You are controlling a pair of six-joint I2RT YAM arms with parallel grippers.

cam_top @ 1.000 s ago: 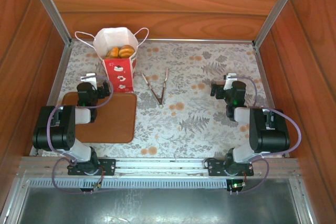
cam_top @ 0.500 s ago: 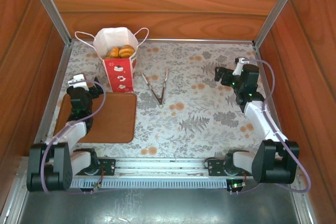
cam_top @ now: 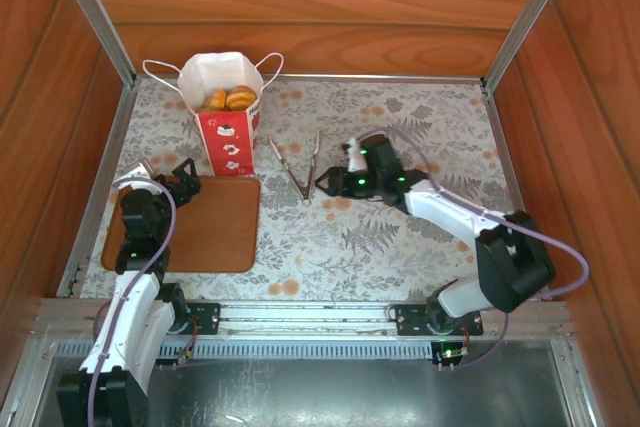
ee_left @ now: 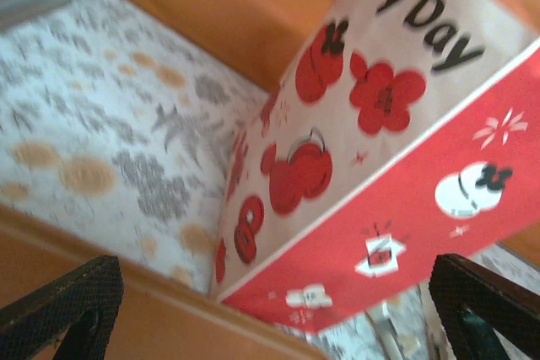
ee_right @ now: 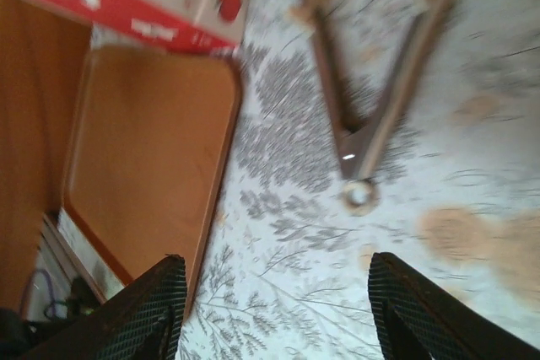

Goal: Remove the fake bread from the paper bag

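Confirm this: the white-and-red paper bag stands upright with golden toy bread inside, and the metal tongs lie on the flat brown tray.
Wrong: in the top view the metal tongs lie on the floral table cover, right of the flat brown tray. The rest holds.

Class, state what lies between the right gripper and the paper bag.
Metal tongs lie between the right gripper and the paper bag, clear in the top view.

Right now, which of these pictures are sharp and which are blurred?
Top external view: sharp and evenly lit, with the leaf print on the table crisp and the shadows soft. Right wrist view: smeared the most, with the tongs streaked and the brown tray soft-edged. Left wrist view: mildly blurred and tilted, with the black lettering on the paper bag fuzzy.
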